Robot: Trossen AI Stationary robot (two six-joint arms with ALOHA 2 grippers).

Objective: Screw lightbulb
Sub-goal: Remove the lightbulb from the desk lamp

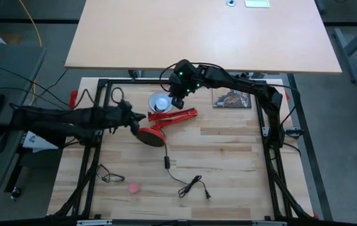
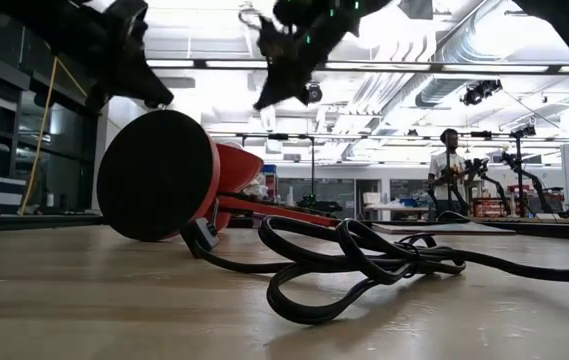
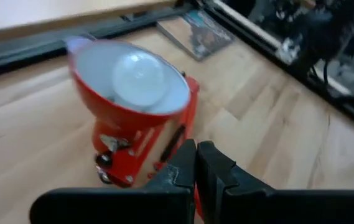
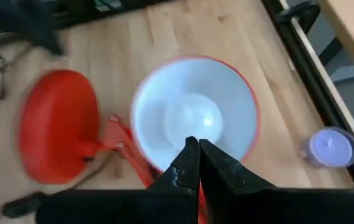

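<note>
Wooden surface (image 1: 228, 144) carries the red lamp (image 1: 165, 119) on its side, the lightbulb (image 4: 193, 118) apparently seated inside its shade, the right gripper (image 4: 198, 155) hovering above at twelve o'clock, fingers together and empty, so reopen, grip lightly, turn squarely while the left gripper (image 3: 195, 168), likewise pinched empty, steadies the base.
</note>
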